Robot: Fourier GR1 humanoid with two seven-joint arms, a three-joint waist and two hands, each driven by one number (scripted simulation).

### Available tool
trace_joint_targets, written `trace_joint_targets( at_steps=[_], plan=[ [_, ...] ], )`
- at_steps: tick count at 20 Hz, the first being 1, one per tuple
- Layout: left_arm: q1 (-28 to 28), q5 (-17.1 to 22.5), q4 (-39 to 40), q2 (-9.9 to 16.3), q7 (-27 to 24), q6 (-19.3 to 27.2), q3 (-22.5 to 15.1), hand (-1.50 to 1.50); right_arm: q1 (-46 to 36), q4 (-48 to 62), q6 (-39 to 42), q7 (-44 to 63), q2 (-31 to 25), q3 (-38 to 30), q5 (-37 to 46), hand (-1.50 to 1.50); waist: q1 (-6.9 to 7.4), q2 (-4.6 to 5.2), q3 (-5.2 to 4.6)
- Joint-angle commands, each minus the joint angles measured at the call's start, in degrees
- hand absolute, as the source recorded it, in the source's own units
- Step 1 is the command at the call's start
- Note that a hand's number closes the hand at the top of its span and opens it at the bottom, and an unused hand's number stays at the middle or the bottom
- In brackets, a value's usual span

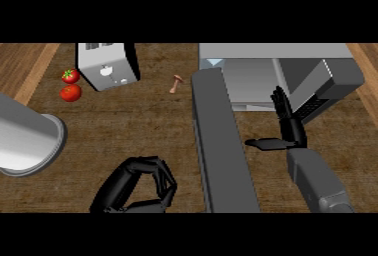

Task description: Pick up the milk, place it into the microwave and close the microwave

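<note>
— Milk (108,67) first: where does it stand?

— Inside the microwave, at its left. Two red fruits (70,85) sit just beside the toaster on its left, and a small mushroom (176,83) lies between it and the microwave (273,51).

— And the microwave itself?

— Far right, its door (221,150) swung wide. The door reaches as a long grey slab from the oven's left corner down to the view's lower edge and splits the counter into two lanes.

— Which hand is in which lane?

— The left hand (140,187) is left of the door, low in view, clenched with the fingers curled in and nothing inside them. The right hand (286,127) is right of the door, before the oven's mouth, released: fingers straight and pointing at the cavity, thumb spread toward the door.

— Open room?

— Bare wood runs from the left hand up to the toaster. A big grey pot (26,137) crowds the left edge. On the right, the lane between the door and the microwave's control panel (325,85) is narrow, and the right forearm fills much of it.
</note>
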Motion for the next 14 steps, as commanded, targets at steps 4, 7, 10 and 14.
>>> trace_joint_targets(
  at_steps=[4, 7, 10, 14],
  plan=[
    [-5.83, -4.59, 10.04, 1.09, -0.60, -2.66, -2.79, 1.50, 8.75, -9.56, 7.56, 0.03, -4.02, 2.00, -1.03, -1.50, -1.61, -0.40, -0.10],
    [-11.45, -4.36, 17.31, -0.94, 0.05, -2.12, -3.21, 1.50, 12.14, -17.24, 7.63, 3.91, -2.10, 3.38, -2.08, -1.50, -1.62, -0.35, -0.12],
    [-12.66, -4.12, 21.37, -0.95, -0.91, 2.86, -9.74, 1.50, 17.77, -26.10, 6.27, 5.07, 0.18, 5.62, -1.99, -1.50, -2.38, -0.55, -0.19],
    [-11.86, -0.19, 23.78, -0.96, -2.83, 7.78, -17.65, 1.50, 26.69, -37.24, 9.91, 9.05, -3.05, 5.25, -4.85, -1.50, -2.40, -0.47, -0.18]
  ],
)
